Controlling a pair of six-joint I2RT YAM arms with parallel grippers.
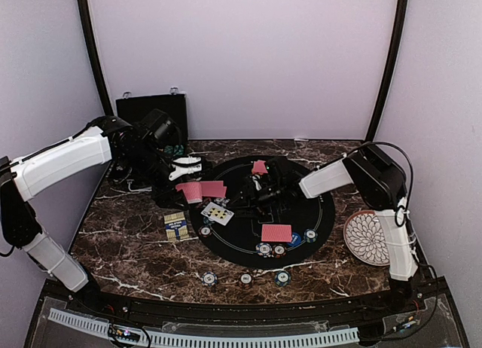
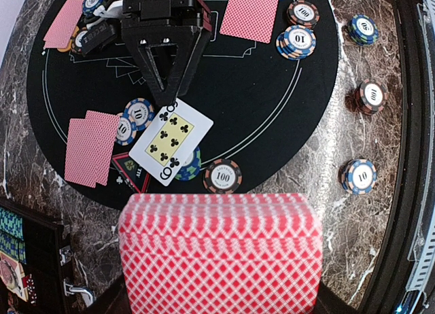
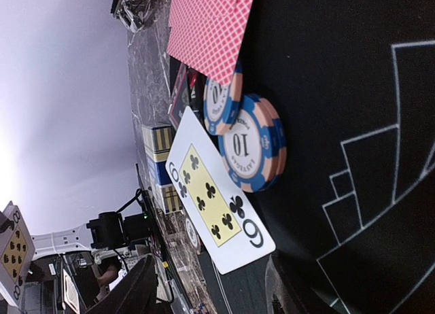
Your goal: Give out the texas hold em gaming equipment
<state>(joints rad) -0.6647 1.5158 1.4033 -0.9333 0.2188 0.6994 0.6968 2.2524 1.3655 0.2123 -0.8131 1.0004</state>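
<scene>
- the left end effector [image 1: 186,167] hangs over the far left of the bench [image 1: 128,250], clenched on a deck of cards [image 2: 217,259] with red criss-cross backs; the deck fills the bottom of the left wrist view.
- the right end effector [image 2: 167,100] reaches across the round black mat [image 2: 272,103], tips low at the edge of a face-up clubs card [image 2: 171,141]. its two fingers stand apart and hold nothing, so it is released.
- the clubs card lies flat on the left part of the mat, covering part of a red-edged triangle marker [image 2: 129,168] and a blue-green chip [image 2: 190,168].
- a blue "10" chip [image 2: 138,112] sits just beside the card's far edge, touching a second chip [image 2: 124,128].
- a pair of face-down cards [image 2: 90,147] lies just left of these chips, overlapping each other.
- a brown-edged "100" chip [image 2: 222,175] rests on the mat near the card's near corner.
- another face-down pair [image 1: 276,232] lies at the near side of the mat, with a small cluster of chips [image 1: 271,249] just in front of it.
- a third face-down pair [image 1: 259,167] sits at the far side of the mat.
- three single chips [image 1: 245,279] lie in a row on the marble near the front edge, well apart from each other.
- a blue and yellow card box [image 1: 175,225] stands on the bench left of the mat.
- a white patterned plate [image 1: 367,237] sits at the right, and an open black case [image 1: 151,111] at the back left.
</scene>
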